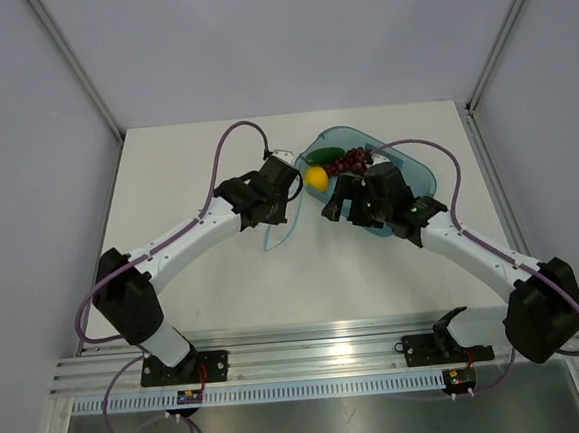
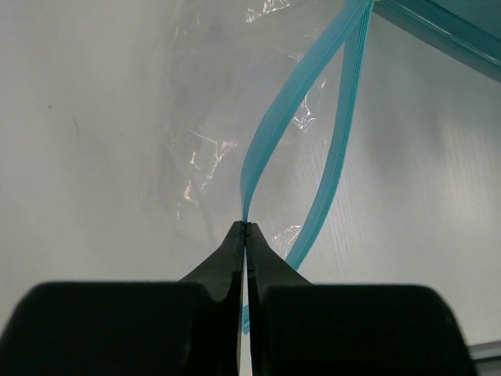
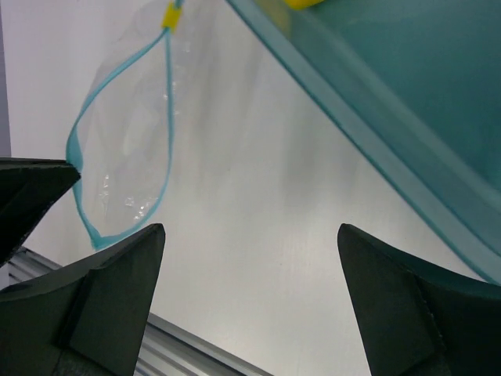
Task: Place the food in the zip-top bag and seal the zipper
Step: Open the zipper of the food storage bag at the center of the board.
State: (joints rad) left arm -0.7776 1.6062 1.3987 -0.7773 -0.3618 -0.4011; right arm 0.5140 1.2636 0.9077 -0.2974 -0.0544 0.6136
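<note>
Left end effector (image 2: 246,227) is clenched on the zipper (image 2: 270,133), holding the bag (image 2: 203,157) mouth open just left of the tray (image 3: 368,102); right end effector (image 3: 250,290) gapes empty, and I judge it nearer the lemon (image 1: 316,178), just in front of it

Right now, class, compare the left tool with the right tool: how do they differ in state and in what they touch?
The left tool is shut, pinching one side of the zipper of the zip-top bag; the right tool is open and holds nothing. The left tool is at the bag's mouth; the right tool hangs near the teal tray's rim. Both are black and two-fingered.
</note>
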